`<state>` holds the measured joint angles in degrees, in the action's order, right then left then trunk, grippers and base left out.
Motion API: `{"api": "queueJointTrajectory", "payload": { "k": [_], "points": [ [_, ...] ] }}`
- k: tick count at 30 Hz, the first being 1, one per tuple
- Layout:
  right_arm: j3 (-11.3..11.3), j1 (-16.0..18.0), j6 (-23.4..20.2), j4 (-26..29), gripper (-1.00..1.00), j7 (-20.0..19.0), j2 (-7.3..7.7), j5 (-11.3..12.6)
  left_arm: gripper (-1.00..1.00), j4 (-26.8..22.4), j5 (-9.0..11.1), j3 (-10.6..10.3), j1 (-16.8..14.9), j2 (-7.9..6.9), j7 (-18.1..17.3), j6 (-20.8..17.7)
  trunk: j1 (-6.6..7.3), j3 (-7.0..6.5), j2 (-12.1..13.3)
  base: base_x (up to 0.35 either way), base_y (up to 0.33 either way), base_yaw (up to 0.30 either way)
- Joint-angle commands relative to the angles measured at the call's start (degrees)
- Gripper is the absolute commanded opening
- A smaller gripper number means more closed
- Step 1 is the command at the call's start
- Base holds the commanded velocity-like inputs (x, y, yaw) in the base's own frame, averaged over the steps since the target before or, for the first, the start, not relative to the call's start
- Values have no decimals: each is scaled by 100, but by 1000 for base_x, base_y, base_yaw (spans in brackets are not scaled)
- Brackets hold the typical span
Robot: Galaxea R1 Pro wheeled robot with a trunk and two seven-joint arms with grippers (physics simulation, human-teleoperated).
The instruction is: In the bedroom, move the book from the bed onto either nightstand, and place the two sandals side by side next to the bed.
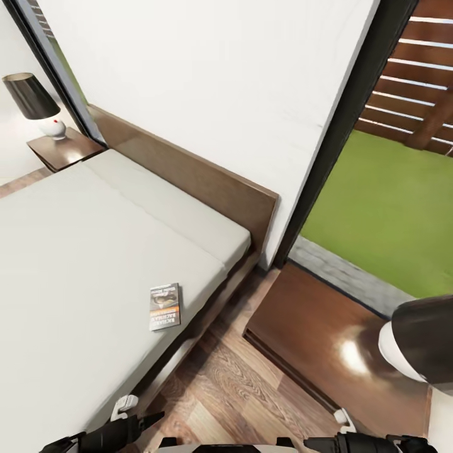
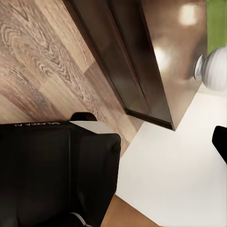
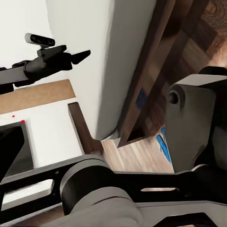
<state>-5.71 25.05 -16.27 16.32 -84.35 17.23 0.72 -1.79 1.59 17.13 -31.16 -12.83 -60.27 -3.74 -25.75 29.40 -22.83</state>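
Observation:
The book (image 1: 165, 307) lies flat on the off-white mattress of the bed (image 1: 75, 264), close to its near right edge. A glossy dark nightstand (image 1: 314, 333) stands right of the bed and carries a lamp (image 1: 420, 343). A second nightstand (image 1: 63, 151) sits at the bed's far side. Two blue sandals (image 3: 140, 99) (image 3: 164, 142) show on the wood floor beside the bed frame, partly hidden. My left gripper (image 1: 157, 416) hovers low near the bed's corner; its fingers are apart. My right gripper (image 1: 311, 443) pokes in at the bottom edge.
The headboard (image 1: 207, 182) backs onto a white wall. A dark-framed window (image 1: 390, 207) opens onto grass behind the near nightstand. A narrow strip of plank floor (image 1: 233, 384) runs between bed and nightstand. A black-shaded lamp (image 1: 34, 104) tops the far nightstand.

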Motion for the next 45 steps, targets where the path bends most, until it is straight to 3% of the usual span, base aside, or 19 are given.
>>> {"api": "queueJointTrajectory", "payload": {
  "k": [1, 45],
  "points": [
    [-9, 0, -60, 2, 100, -20, 0, 7, 100, 3, 17, 1, -4, -1, -20, -40, -3, 10, -9, 0, 0, 273],
    [-8, -1, -60, 2, 100, -20, 0, 7, 100, 3, 17, 1, -4, -1, -20, -40, -3, 129, -9, 0, 0, 273]
  ]
}}
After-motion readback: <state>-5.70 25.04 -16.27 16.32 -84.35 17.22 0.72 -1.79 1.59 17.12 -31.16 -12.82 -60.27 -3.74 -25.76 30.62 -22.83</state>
